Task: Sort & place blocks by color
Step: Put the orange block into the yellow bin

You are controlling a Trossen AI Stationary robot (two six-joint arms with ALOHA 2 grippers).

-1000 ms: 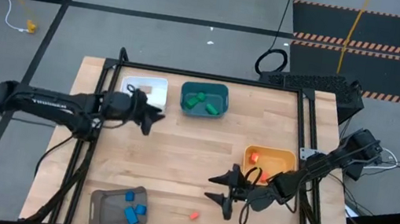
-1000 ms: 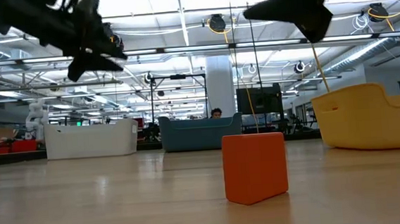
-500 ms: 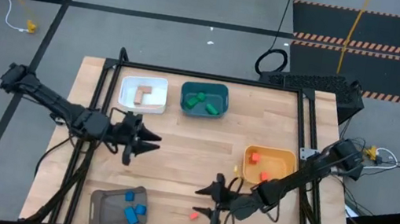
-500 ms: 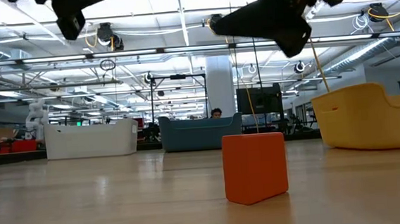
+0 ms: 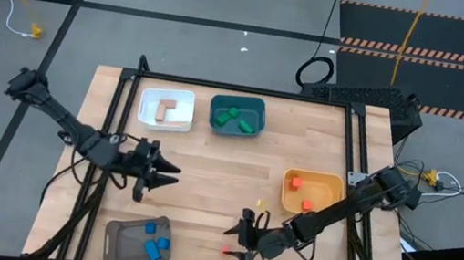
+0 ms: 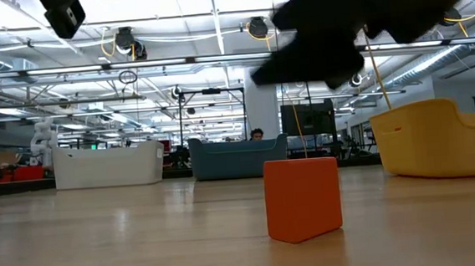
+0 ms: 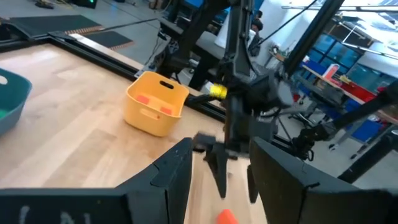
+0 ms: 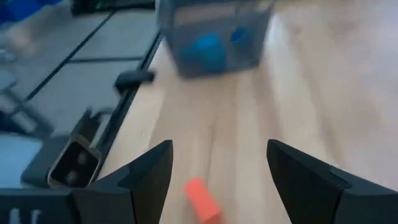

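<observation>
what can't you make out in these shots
- Low view: the right gripper is a dark blur, its jaws unreadable.
- Low view: bin walls hide the contents of the yellow bin.
- High view: the loose orange block is too small to tell its shape.
- Right wrist view: the blue blocks in the grey bin are smeared.

There are four bins: one white, one teal, one yellow, one grey. I count three blue blocks, about three green blocks, two orange ones in the yellow bin, one loose orange block, two tan pieces.
</observation>
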